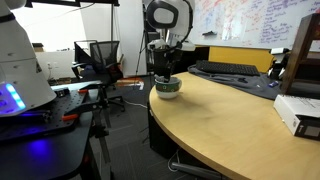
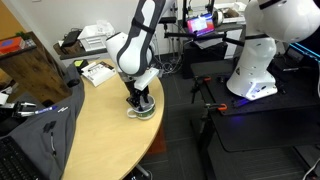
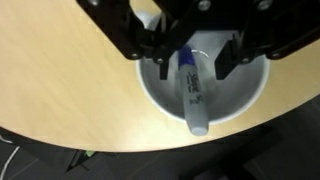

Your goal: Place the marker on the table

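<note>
We are seeing the end effector (image 3: 195,68) coming in from the top of the wrist view, down inside the bowl (image 3: 238,95). It is released: its fingers (image 3: 163,62) are standing apart on either side of the marker (image 3: 190,95), with a gap showing on the right side of it. The marker is lying in the bowl, blue end running up between the fingers and lighter end pointing at the lower rim. The bowl is sitting on the tabletop (image 3: 70,90) near its curved edge.

In both exterior views the arm (image 2: 140,40) is reaching down so the end effector (image 1: 165,76) (image 2: 140,98) is dipping into the bowl (image 1: 168,90) (image 2: 145,111) at the edge of the tabletop (image 1: 220,125) (image 2: 100,135). The marker is too small to make out there.
</note>
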Action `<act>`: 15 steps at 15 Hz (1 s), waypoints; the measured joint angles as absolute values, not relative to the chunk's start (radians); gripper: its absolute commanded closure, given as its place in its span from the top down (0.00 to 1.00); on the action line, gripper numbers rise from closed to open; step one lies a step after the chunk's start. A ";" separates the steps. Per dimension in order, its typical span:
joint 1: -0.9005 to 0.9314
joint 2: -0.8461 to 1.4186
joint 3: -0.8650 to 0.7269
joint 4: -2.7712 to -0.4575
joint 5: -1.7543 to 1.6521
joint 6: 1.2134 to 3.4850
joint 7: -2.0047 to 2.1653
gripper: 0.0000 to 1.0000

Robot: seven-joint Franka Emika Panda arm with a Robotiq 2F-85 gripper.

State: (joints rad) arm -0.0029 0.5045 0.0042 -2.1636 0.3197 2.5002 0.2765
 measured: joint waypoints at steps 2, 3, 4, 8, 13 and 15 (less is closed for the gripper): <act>-0.003 0.515 0.011 -2.163 0.320 2.497 0.264 0.35; -0.003 0.520 0.012 -2.163 0.320 2.494 0.261 0.29; -0.003 0.524 0.013 -2.162 0.320 2.493 0.261 0.22; -0.007 0.531 0.013 -2.156 0.320 2.490 0.259 0.06; -0.020 0.495 0.018 -2.139 0.319 2.414 0.201 0.06; -0.023 0.443 0.016 -2.150 0.307 2.391 0.156 0.06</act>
